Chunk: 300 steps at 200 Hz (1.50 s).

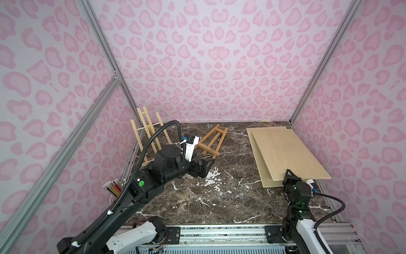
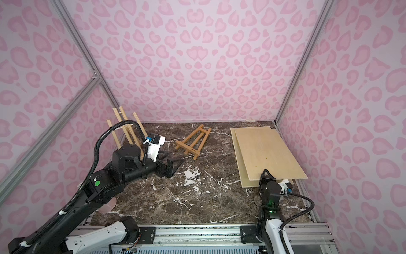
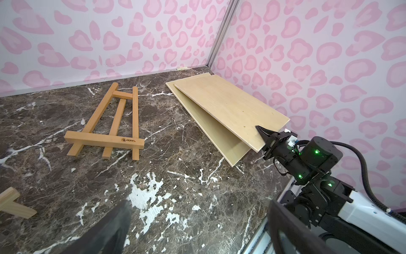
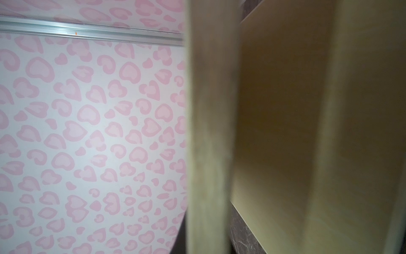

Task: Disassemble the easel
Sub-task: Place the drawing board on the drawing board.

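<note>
While the brown easel point(image 1: 212, 140) lies flat at the back middle of the marble table point(image 1: 219, 198), the left gripper point(image 1: 207, 165) hovers near its feet, jaws spread wide and empty. Meanwhile the right gripper point(image 1: 288, 172) is clamped on the near corner of the upper board point(image 1: 287, 151), which lies tilted over the lower board point(image 1: 261, 167); a paler easel point(image 1: 149, 129) leans in the back left corner.

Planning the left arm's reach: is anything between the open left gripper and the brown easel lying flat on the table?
Nothing visible does. Only bare marble tabletop lies between the left gripper and the brown easel; the wooden boards lie off to one side.
</note>
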### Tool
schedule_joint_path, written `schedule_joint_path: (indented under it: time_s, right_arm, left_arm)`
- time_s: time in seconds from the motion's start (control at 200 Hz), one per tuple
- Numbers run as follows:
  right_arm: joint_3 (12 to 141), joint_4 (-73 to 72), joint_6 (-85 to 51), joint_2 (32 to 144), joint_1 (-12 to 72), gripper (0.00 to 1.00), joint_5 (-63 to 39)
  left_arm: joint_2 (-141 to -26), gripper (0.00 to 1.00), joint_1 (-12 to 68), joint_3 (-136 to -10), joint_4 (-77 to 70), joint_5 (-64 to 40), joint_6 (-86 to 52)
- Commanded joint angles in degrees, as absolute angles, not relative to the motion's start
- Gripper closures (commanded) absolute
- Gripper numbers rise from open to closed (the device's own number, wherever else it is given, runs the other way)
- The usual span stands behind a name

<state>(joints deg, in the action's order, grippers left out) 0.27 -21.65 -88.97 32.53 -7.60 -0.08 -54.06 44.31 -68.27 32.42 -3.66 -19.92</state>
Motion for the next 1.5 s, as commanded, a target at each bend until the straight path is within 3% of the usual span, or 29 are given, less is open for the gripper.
schedule_joint_path:
  time_s: [0.0,0.05,0.155,0.3,0.615,0.77,0.905,1.495]
  right_arm:
    - [-2.1,-17.7,-87.8,32.9,-6.9,1.00,-0.3]
    - [-2.2,-16.6,-87.5,32.4,-6.4,1.00,0.0]
    - [-2.4,-13.7,-87.6,30.6,-5.8,0.87,0.7]
    - [-3.0,-12.0,-87.6,29.2,-5.6,0.77,0.0]
    - [-1.5,-10.4,-84.6,30.6,-5.6,0.70,-2.3]
    - [-1.0,-11.3,-82.9,33.7,-5.6,0.75,-4.5]
    - [-0.5,-13.1,-81.7,36.1,-5.6,0.96,-5.8]
    - [-0.7,-13.3,-80.4,36.2,-5.5,1.00,-8.4]
  left_arm:
    - [-54.0,0.02,44.0,-68.1,29.9,-3.8,-20.0]
    - [-54.0,0.02,43.9,-68.1,29.9,-3.9,-20.2]
    - [-54.0,0.02,43.5,-68.1,29.9,-4.1,-20.2]
    - [-53.8,0.02,43.0,-68.1,29.6,-4.7,-20.5]
    - [-53.6,0.02,42.3,-67.9,29.5,-5.1,-20.9]
    - [-53.6,0.02,42.1,-67.9,29.5,-5.3,-21.1]
    - [-53.4,0.02,41.9,-67.9,29.4,-5.3,-21.1]
    - [-53.6,0.02,41.4,-67.9,29.4,-5.7,-21.4]
